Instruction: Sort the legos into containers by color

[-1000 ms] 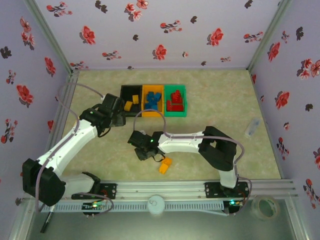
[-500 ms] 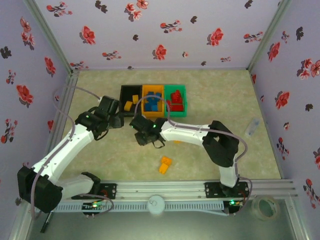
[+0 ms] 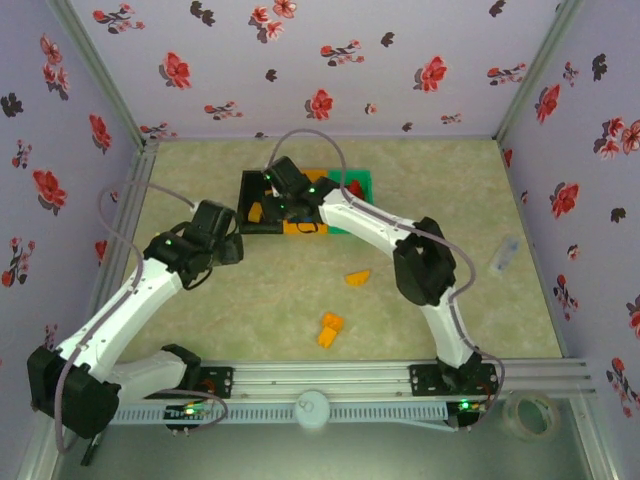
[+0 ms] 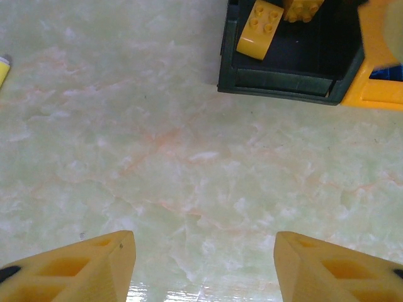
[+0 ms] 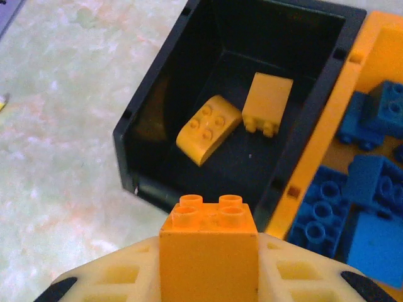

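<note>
My right gripper (image 5: 209, 251) is shut on an orange brick (image 5: 209, 248), studs up, just short of the black bin's (image 5: 148, 119) near rim. Two yellow bricks (image 5: 208, 129) lie inside that bin. The joined orange bin (image 5: 321, 135) beside it holds several blue bricks (image 5: 371, 189). From above, the right gripper (image 3: 284, 196) hovers over the black bin (image 3: 248, 190). The green bin (image 3: 360, 180) with red bricks is partly hidden by the arm. My left gripper (image 4: 204, 251) stands open over bare table, short of the black bin (image 4: 283, 82). Three orange bricks (image 3: 357, 278) (image 3: 330, 329) lie on the table.
A thin yellow stick's tip (image 4: 3, 68) pokes in at the left wrist view's edge. A clear bottle (image 3: 505, 252) lies at the right of the table. A tape roll (image 3: 528, 415) and a white knob (image 3: 313, 408) sit by the front rail. Flowered walls enclose the table.
The right arm swung from the table's middle up to the black bin, carrying the orange brick. The left gripper drew back only slightly from the bins toward the near left.
</note>
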Robot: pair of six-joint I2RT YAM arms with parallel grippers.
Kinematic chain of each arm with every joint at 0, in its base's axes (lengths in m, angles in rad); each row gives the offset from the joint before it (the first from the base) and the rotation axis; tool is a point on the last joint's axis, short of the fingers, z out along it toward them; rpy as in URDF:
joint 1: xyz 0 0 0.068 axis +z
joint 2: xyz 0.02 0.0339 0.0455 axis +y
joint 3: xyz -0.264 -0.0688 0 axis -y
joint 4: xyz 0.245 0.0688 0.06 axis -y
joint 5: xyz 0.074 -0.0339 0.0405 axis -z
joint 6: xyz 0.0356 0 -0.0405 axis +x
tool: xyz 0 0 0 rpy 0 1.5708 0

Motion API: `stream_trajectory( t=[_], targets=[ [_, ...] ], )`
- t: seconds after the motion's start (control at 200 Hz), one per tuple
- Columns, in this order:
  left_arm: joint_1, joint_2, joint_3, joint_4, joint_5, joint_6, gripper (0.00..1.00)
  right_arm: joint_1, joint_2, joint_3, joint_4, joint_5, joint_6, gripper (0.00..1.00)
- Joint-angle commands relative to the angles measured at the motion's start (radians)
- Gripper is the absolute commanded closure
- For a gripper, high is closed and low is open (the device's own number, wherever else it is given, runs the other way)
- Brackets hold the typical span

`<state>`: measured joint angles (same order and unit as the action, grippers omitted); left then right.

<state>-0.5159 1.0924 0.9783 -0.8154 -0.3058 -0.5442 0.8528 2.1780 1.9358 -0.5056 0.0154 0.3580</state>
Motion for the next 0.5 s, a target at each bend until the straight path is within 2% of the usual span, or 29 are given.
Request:
stream_trajectory(
  t=[0.0,0.245,0.285,0.375,0.495],
  targets=[
    [0.008,-0.023,-0.016,-0.028,0.015,-0.026,0.40,-0.015,0.083,0.137,-0.043,-0.043,-0.031,0.71],
    [0.003,-0.039,-0.030,-0.034,0.028,-0.035,0.41,-0.053,0.249,0.392,-0.114,-0.076,-0.031,0.67],
    [0.002,-0.037,-0.032,-0.033,0.032,-0.036,0.41,-0.060,0.263,0.411,-0.121,-0.083,-0.031,0.62],
    [-0.002,-0.034,-0.032,-0.030,0.041,-0.034,0.40,-0.070,0.292,0.460,-0.138,-0.112,-0.030,0.45],
    [-0.020,-0.020,-0.030,-0.027,0.050,-0.039,0.39,-0.080,0.289,0.473,-0.162,-0.113,-0.035,0.41]
  ],
)
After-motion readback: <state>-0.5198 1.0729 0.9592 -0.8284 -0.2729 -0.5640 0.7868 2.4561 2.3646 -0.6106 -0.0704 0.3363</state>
